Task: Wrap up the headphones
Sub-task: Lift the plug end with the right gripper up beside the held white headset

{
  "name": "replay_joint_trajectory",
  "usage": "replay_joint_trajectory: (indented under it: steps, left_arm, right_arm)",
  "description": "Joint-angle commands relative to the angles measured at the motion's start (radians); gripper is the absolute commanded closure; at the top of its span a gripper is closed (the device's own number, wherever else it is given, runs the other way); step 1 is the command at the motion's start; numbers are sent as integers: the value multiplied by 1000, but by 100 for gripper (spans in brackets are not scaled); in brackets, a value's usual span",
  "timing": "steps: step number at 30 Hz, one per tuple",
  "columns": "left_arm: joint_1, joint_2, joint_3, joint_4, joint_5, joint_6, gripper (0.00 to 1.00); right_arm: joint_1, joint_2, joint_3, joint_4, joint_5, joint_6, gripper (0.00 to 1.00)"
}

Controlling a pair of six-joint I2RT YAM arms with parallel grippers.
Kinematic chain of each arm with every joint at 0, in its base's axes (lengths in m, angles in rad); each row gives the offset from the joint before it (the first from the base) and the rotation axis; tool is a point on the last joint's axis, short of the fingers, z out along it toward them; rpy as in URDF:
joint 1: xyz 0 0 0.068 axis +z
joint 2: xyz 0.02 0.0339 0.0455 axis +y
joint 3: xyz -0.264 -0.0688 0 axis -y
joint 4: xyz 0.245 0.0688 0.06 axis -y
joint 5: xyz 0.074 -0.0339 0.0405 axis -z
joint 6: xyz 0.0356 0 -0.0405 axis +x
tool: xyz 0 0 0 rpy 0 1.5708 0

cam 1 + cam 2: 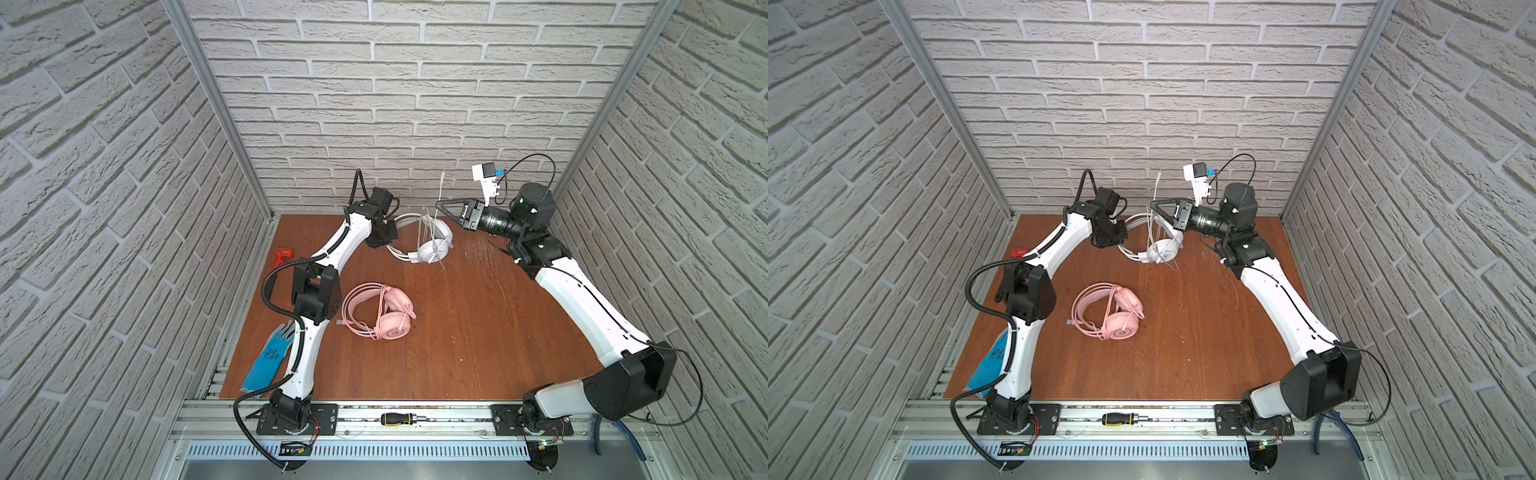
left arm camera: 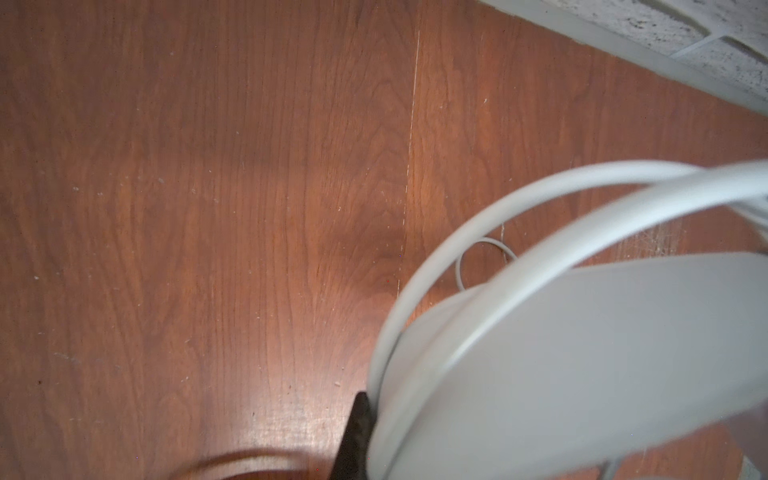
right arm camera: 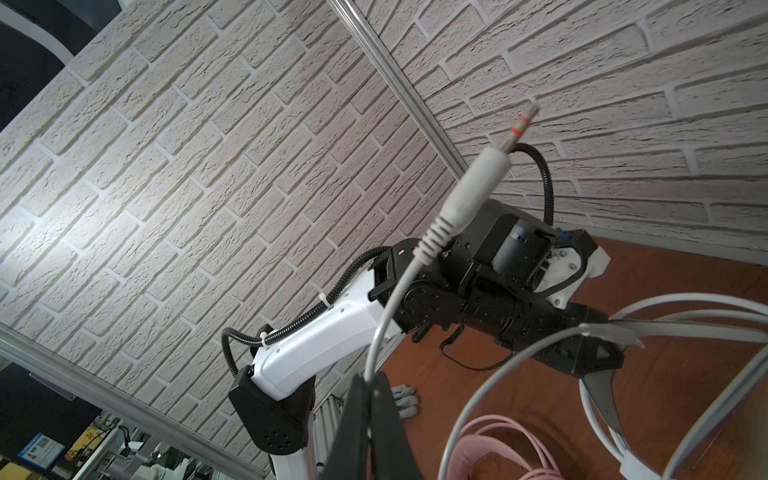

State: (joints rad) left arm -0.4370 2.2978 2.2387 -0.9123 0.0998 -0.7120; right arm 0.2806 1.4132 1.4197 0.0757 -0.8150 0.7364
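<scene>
White headphones [image 1: 432,249]: left gripper [image 3: 615,340] clamps the headband [image 1: 405,218]; above them, right gripper [image 1: 438,205] pinches the cable [image 3: 390,307] (plug [image 3: 478,183] pointing up).

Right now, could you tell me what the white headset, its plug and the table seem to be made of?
White headset: probably plastic, smooth matte shell, thin stiff headband wires.
Plug: soft-looking grey-white moulded sleeve with ribbed strain relief, shiny metal tip.
Table: wood or wood-look laminate, visible grain, slight sheen, scratched.
</scene>
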Motion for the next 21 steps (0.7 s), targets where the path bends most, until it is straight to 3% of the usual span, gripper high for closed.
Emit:
replay_joint_trajectory:
  steps: [1, 8, 21]
  left_arm:
    - [-2, 2, 54, 52, 42, -35, 100]
    - [-24, 27, 114, 11, 54, -26, 100]
    - [-72, 1, 67, -32, 62, 55, 100]
  right_arm:
    - [26, -28, -20, -10, 35, -42, 94]
    - [66, 5, -32, 38, 93, -65, 94]
    - [51, 102, 47, 84, 255, -140, 94]
